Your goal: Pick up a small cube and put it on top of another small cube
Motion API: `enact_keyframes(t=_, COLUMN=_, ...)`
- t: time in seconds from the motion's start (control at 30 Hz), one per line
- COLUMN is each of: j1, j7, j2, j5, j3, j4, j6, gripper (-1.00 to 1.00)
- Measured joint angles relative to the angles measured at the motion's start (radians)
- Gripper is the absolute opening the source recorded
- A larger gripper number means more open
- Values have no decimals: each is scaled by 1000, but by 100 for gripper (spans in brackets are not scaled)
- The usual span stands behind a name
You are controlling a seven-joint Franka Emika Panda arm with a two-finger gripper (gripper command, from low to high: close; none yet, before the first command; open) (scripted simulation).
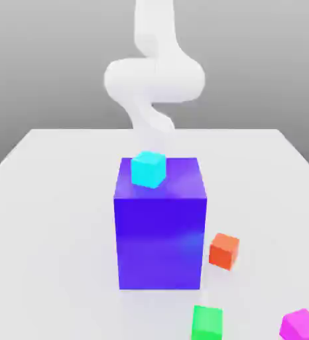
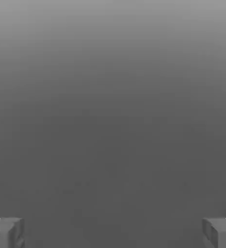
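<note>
pink cube (image 1: 302,325) on table (image 1: 51,219) at near edge, exterior view's right; green cube (image 1: 207,323) just left of it, orange cube (image 1: 224,251) further back. big blue block (image 1: 160,226) mid-table, cyan cube (image 1: 148,169) on top. white arm (image 1: 154,80) behind. gripper (image 2: 113,232) jaws spread wide, holding nothing.

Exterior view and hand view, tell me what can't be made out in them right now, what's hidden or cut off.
- Magenta cube: clipped by the exterior view's lower right corner.
- Green cube: its base is cut by the bottom edge.
- Arm: its lower end drops behind the cyan cube and the blue-violet block.
- Gripper: in the hand view the fingertips stand wide apart, cut off by the frame; beyond them, plain grey.
</note>
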Motion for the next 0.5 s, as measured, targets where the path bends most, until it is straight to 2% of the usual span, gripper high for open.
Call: enact_keyframes(t=0.5, j1=21, j7=133, j2=549, j5=-131, j3=181, j4=46, j6=130, gripper=0)
